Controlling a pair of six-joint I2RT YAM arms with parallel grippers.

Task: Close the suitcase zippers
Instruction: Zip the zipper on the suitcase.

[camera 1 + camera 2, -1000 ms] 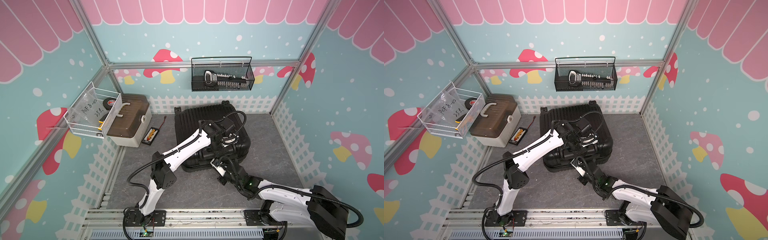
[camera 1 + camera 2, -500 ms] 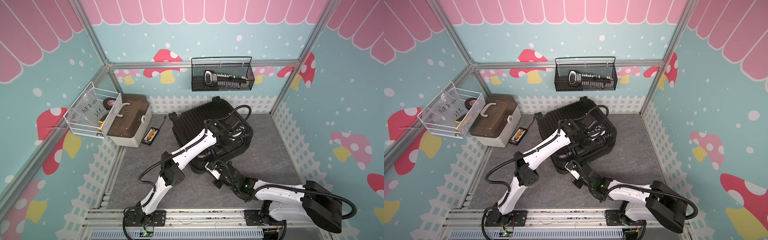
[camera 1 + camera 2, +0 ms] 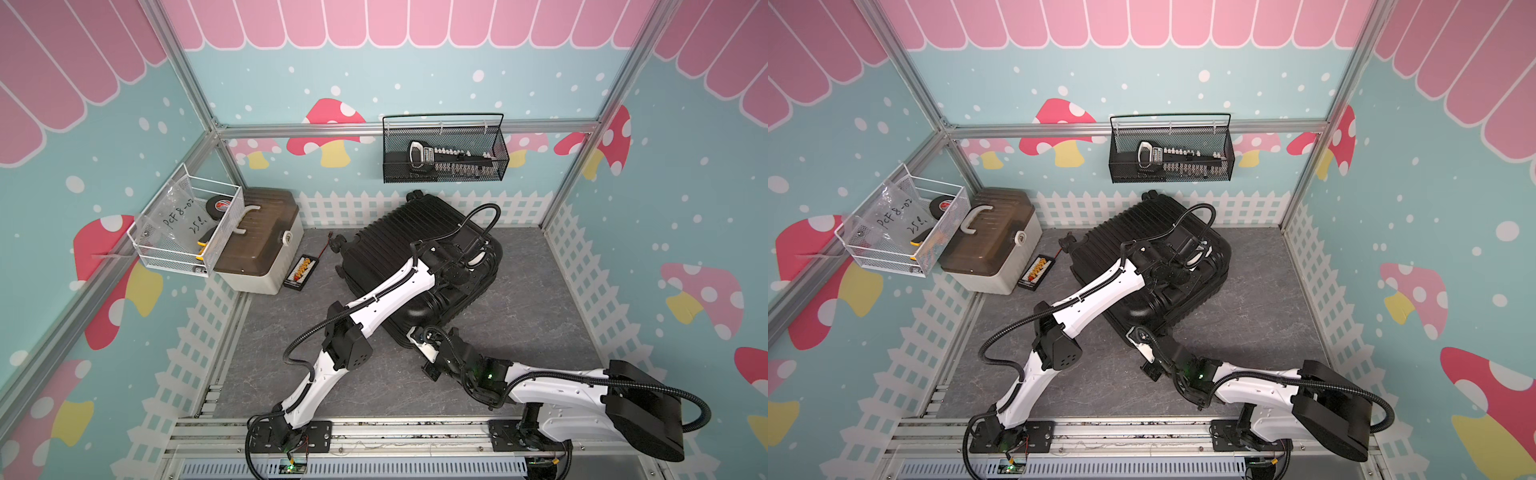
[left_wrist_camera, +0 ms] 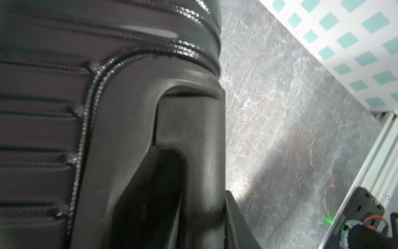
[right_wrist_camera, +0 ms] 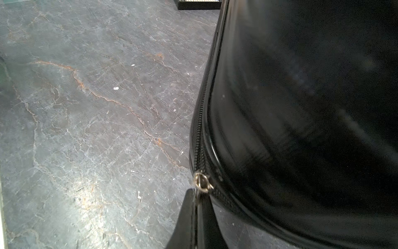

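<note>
The black ribbed suitcase (image 3: 399,245) (image 3: 1133,224) lies flat and askew on the grey table, wheels toward the back wall. My left gripper (image 3: 463,270) (image 3: 1179,270) (image 4: 193,194) reaches over the shell, its jaws shut on the suitcase's recessed handle (image 4: 189,133). The zippers show as a beaded track (image 4: 94,92) (image 5: 199,127) along the rim. At the near corner my right gripper (image 3: 411,332) (image 3: 1133,332) (image 5: 197,194) is pinched shut on a zipper pull, whose metal ring (image 5: 202,182) shows just past the fingertips.
A beige box with a brown lid (image 3: 257,245) and a white wire basket (image 3: 187,224) stand at the back left. A small connector strip (image 3: 301,272) lies beside the box. A black mesh basket (image 3: 444,153) hangs on the back wall. White fence panels line the table's sides.
The suitcase has turned counterclockwise, from square to diagonal. The left arm swung with it, still at the handle. The right gripper shifted left, staying at the near edge.
</note>
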